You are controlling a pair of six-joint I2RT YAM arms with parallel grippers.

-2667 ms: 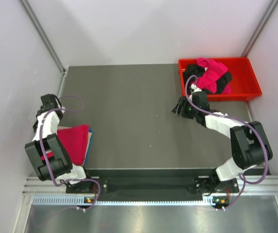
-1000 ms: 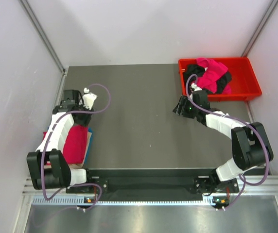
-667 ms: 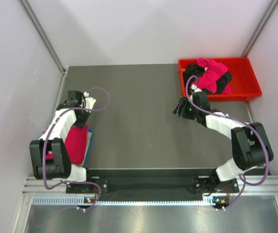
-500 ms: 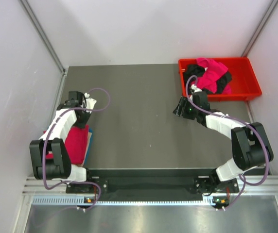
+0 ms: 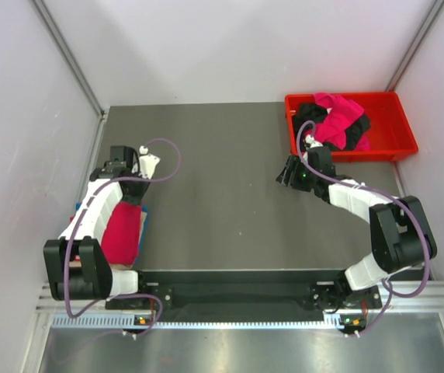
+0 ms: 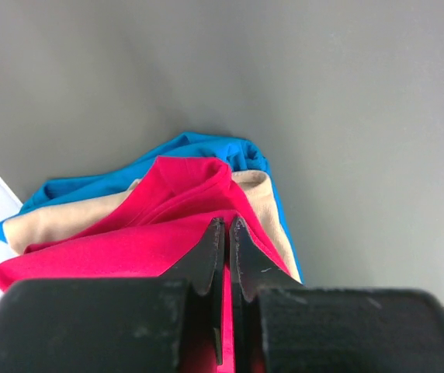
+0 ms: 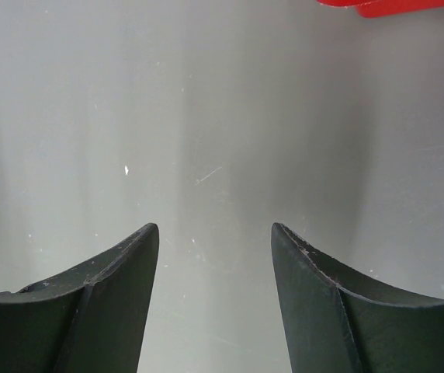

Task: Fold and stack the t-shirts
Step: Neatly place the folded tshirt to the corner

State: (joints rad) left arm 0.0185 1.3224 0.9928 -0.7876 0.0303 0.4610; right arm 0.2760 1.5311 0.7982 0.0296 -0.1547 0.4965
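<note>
Top external view: a heap of unfolded t-shirts (image 5: pixel 334 124), magenta and black, lies in the left part of the red tray (image 5: pixel 389 116). The folded stack (image 5: pixel 123 233) lies well apart from the tray, on the opposite side of the table (image 5: pixel 222 202). The right gripper (image 5: pixel 288 172) hovers just off the tray's near corner, jaws spread wide over bare table and holding nothing. The left gripper (image 6: pixel 223 227) hangs far from the tray over the stack. Its fingers are pressed together above the magenta top shirt (image 6: pixel 113 252), with a tan layer (image 6: pixel 67 219) and a blue layer (image 6: pixel 195 146) beneath. Whether they pinch any cloth cannot be told. The tray's shirts look light, limp and tangled. A pinch on a raised fold near a collar or shoulder seam would probably lift one free without dragging its neighbours.
</note>
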